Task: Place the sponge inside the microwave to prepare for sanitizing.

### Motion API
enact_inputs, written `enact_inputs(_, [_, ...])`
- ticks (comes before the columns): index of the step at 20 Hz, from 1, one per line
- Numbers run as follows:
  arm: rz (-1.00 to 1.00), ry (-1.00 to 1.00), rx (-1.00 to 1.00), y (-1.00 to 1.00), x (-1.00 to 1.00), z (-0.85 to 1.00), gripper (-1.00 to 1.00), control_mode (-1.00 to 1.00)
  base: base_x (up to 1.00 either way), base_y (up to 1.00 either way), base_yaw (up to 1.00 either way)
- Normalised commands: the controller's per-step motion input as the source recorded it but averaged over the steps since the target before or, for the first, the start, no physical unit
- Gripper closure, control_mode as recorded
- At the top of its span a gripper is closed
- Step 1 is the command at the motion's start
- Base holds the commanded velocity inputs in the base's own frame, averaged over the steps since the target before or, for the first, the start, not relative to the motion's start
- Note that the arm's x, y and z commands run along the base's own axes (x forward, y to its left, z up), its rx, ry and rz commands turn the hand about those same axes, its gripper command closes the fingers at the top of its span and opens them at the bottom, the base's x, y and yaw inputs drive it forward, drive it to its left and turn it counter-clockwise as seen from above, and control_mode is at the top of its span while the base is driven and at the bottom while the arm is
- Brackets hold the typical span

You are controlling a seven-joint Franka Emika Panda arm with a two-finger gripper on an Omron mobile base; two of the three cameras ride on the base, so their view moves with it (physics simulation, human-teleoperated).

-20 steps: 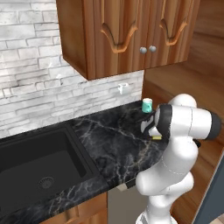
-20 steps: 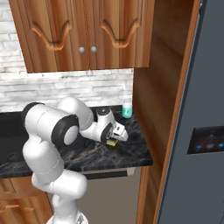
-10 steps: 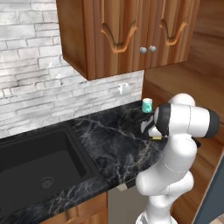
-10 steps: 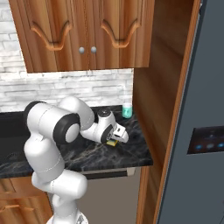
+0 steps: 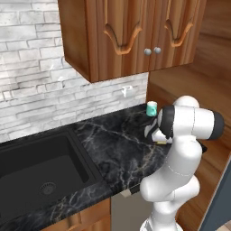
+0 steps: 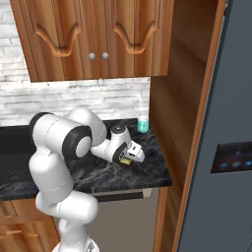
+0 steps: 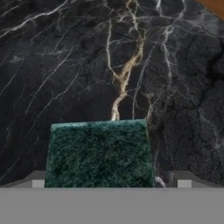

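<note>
The tall dark grey fridge [image 6: 221,147] with a small lit panel on its door fills the right side of the right base view. Beside it stands a tall brown wooden side panel [image 6: 177,98], and above the work area hang brown wooden wall cabinets [image 5: 131,36] with carved doors and two small round grey knobs. Behind and below them runs a pale grey-white stone brick backsplash [image 5: 40,94].

The black marble table [image 5: 113,149] with pale veins stretches under the cabinets. Set into its left part is a deep black rectangular sink [image 5: 36,167] with a round drain.

The white jointed robot arm [image 5: 180,153] bends over the right end of the table, its hand lowered close to the surface near the wooden side panel.

A small teal cup [image 5: 152,108] stands upright at the back of the table against the wall, near the arm's hand but apart from it.

The end effector [image 7: 109,183] hangs just over the table with its two fingers spread wide, one on either side of the sponge. The small rectangular sponge with a dark green scrub top and yellow body [image 7: 99,153] lies flat on the marble between the fingertips [image 7: 183,179], its green side facing up at the hand camera; its yellow edge peeks out beneath the hand in the right base view. Whether the fingers touch it cannot be told.
</note>
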Motion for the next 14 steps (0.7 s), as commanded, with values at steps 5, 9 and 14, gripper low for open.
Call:
enact_inputs(5, [0.00,0.00,0.01,0.00,0.00,-0.09,1.00,-1.00,0.00,0.00,0.00])
enact_inputs(9, [0.00,0.00,0.00,0.00,0.00,-0.01,1.00,-1.00,0.00,0.00,0.00])
enact_inputs(14, [0.00,0.00,0.00,0.00,0.00,0.00,1.00,-1.00,0.00,0.00,0.00])
